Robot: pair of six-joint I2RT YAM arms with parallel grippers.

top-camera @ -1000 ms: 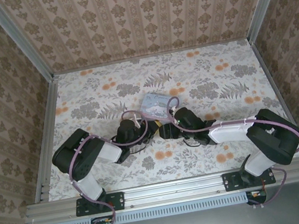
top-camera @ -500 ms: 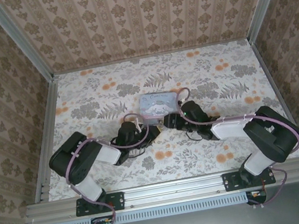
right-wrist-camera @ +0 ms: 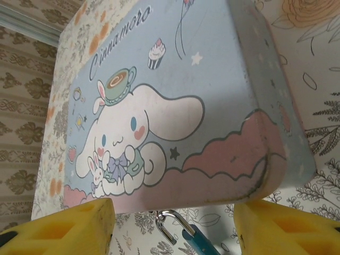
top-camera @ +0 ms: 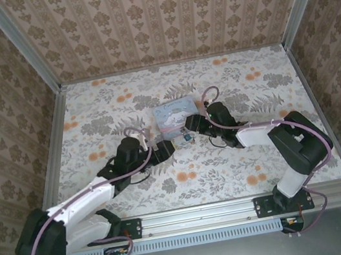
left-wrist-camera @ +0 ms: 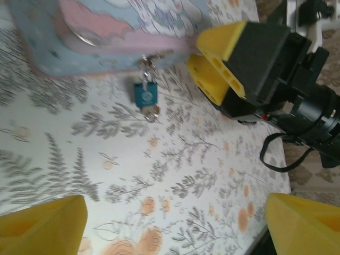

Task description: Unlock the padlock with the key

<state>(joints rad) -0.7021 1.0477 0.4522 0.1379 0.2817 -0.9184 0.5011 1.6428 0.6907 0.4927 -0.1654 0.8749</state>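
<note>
- Hanging from the front of the light blue cartoon tin box (left-wrist-camera: 79,42), the tiny blue padlock with a metal loop (left-wrist-camera: 145,94) lies on the flowery table (left-wrist-camera: 175,175).
- Your left gripper (left-wrist-camera: 172,228) is spread wide (holding nothing), near the lock.
- Your right gripper (right-wrist-camera: 170,234) is wide too, just beside the tin.

The top external view looks down from above and behind the near edge, holding the whole table (top-camera: 120,103). Both wrist views sit low and close near the table's middle. The left faces the latch side of the tin (left-wrist-camera: 106,32), the padlock (left-wrist-camera: 145,94) and the right claw (left-wrist-camera: 199,52) — the right skims the tin's lid. All three share tin and padlock.
</note>
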